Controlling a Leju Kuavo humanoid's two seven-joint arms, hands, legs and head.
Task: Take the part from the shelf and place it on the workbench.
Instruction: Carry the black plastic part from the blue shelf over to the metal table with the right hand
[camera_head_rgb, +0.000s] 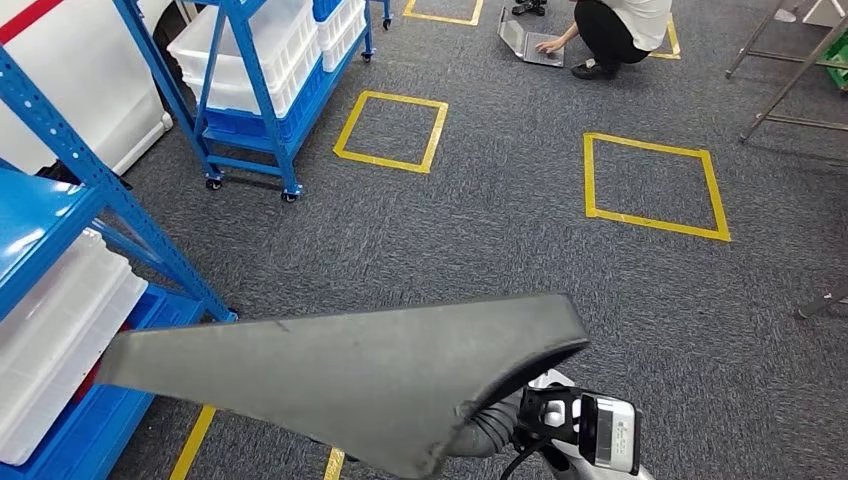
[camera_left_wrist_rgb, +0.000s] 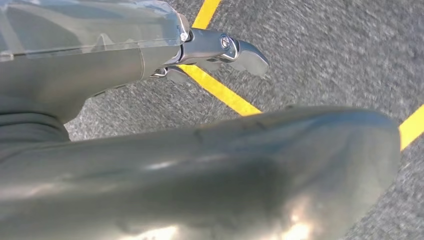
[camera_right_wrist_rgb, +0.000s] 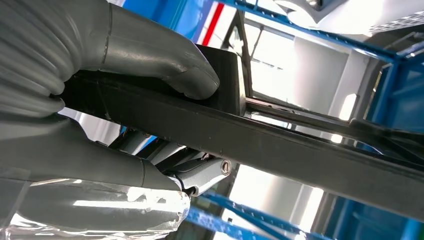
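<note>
I'm carrying the part (camera_head_rgb: 340, 385), a long flat dark grey panel, and it's lying wide across the front of me over the grey carpet (camera_head_rgb: 520, 230). In the right wrist view my right hand (camera_right_wrist_rgb: 100, 105) is clamping it: thumb (camera_right_wrist_rgb: 165, 65) pressing on one face, the fingers (camera_right_wrist_rgb: 195, 172) curling round the opposite face, so the panel's edge is running straight between them and out beyond my fingertips.

In the left wrist view the rounded shape close up is my left hand's own thumb. One metal fingertip (camera_left_wrist_rgb: 245, 52) is sticking out opposite it, over a yellow floor line (camera_left_wrist_rgb: 220, 90). Those fingers aren't gripping anything; the hand is open.

The blue shelf (camera_head_rgb: 60, 200) with its white bins (camera_head_rgb: 60, 330) is off to my left, so the part looks to be out of it, and this is the carrying leg. The legs of what looks like a workbench are in sight ahead, to the right.

Doing it well, as I judge it: keeping the thumb squeezing firmly, because a long panel held near one end wants to twist; keeping it level; swinging the far end wide of the shelf posts and the blue cart (camera_head_rgb: 270, 90); and minding the person (camera_head_rgb: 610, 30) crouching ahead.
</note>
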